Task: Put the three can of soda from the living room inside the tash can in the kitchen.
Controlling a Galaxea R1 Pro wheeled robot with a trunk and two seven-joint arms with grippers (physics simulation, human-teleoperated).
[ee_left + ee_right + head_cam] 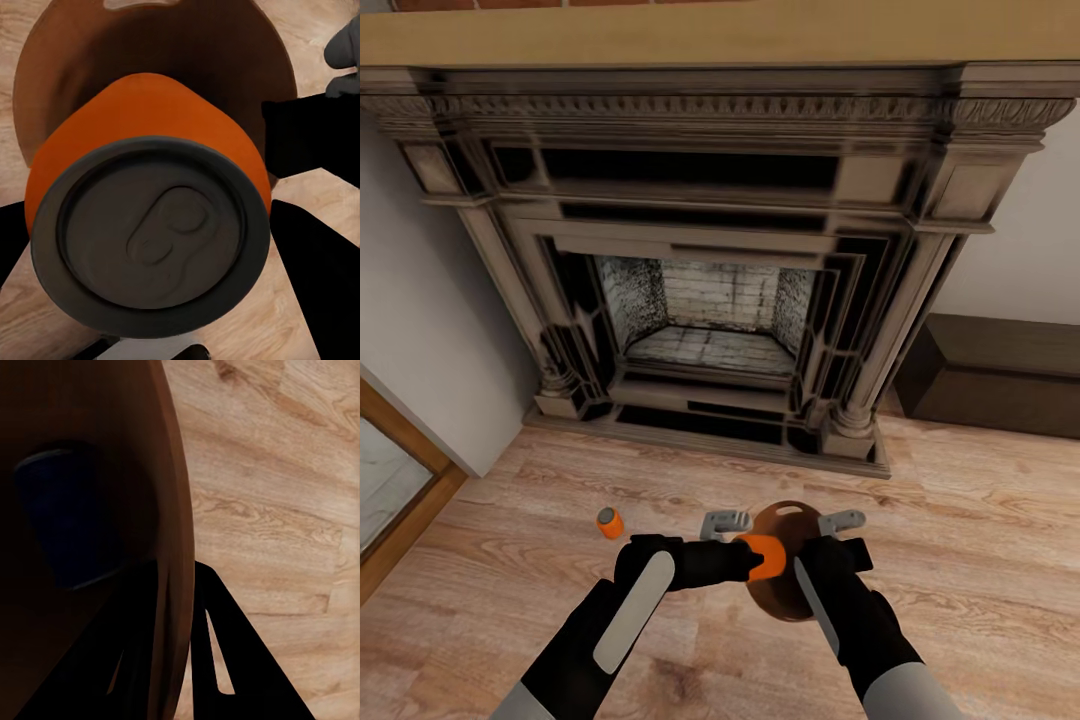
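An orange can (pixel 146 217) is sitting right up against the left wrist camera, its grey top with the pull tab facing the lens; no brand or writing is showing on it. In the head view the left gripper (pixel 745 560) is closing on this can (pixel 766 557) and holding it over the mouth of the brown bin (pixel 785 520), which is lying at six o'clock on the plank floor (pixel 960 520). The left wrist view is also showing the bin's dark inside (pixel 187 52) behind the can, with the slot handle at the rim.

The right gripper (pixel 825 560) is pinching the bin's wall: in the right wrist view one dark finger (pixel 240 660) is lying outside the wall (pixel 169 510) and the other inside. That view is revealing a dark blue can (pixel 64 514) inside the bin.

A second orange can (pixel 609 522) is standing upright on the floor at about seven o'clock, apart from the bin. The carved fireplace (pixel 710 270) is rising at twelve o'clock.
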